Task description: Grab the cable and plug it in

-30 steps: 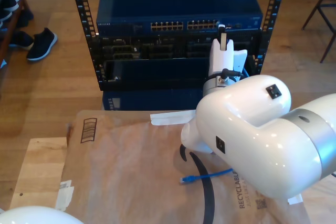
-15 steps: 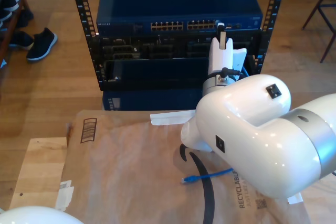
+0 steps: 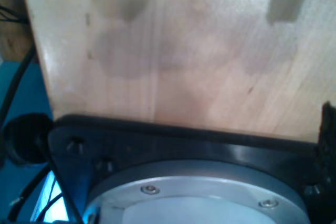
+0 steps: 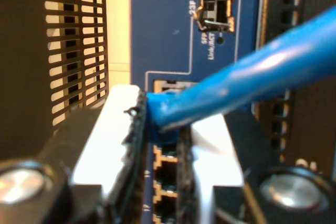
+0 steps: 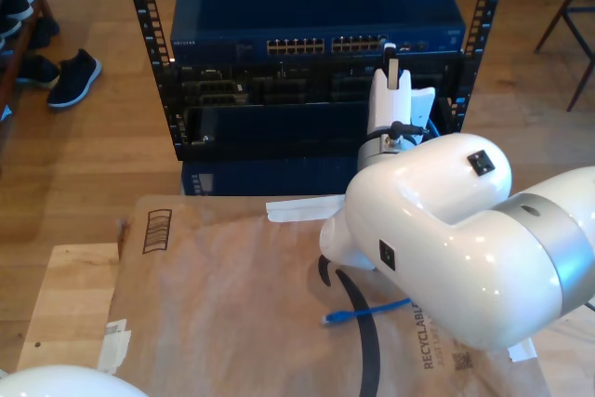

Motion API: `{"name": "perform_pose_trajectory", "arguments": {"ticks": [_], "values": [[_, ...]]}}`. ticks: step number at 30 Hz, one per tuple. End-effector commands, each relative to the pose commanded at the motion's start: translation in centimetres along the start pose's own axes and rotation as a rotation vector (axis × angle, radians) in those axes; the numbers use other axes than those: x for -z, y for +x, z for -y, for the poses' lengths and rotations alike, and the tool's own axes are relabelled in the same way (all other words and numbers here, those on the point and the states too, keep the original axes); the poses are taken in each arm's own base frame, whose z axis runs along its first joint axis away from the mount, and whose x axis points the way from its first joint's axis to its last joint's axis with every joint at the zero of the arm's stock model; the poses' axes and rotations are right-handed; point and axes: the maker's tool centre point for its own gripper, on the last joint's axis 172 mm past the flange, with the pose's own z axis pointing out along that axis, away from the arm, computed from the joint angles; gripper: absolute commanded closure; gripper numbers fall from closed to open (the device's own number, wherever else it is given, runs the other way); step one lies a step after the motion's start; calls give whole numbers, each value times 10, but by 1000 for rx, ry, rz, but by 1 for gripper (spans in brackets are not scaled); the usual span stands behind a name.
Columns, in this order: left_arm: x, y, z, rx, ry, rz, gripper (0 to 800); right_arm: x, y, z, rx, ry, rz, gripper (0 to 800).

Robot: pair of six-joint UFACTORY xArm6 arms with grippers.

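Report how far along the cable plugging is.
Grabbed: my second pincer is shut on the blue cable near one end. In hand: that end sits at the blue switch port row; seating can't be confirmed. Left: the other plug lies loose on the brown paper.

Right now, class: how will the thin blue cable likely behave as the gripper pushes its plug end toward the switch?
The thin blue cable probably flexes: its loose end trails limp on brown paper. Likely light. My second gripper pinches near the tip, which should limit buckling.
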Motion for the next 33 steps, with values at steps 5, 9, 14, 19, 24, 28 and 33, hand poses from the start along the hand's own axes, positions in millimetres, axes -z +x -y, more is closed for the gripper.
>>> {"name": "perform_pose_trajectory", "arguments": {"ticks": [5,9,14,19,24,28,33], "values": [[0,0,0,2,0,0,1,-3,-2,1,-6,9,-1,800],[0,0,0,2,0,0,1,-3,-2,1,-5,8,-1,800],[0,0,0,2,0,0,1,-3,-1,-1,-4,5,-2,800],[0,0,0,2,0,0,1,-4,-1,-6,-1,-5,-1,800],[0,0,0,2,0,0,1,-6,2,-7,-2,-8,-4,800],[0,0,0,2,0,0,1,-8,1,-3,-7,-4,-4,800],[0,0,0,2,0,0,1,-12,-1,2,-16,3,-4,800]]}}
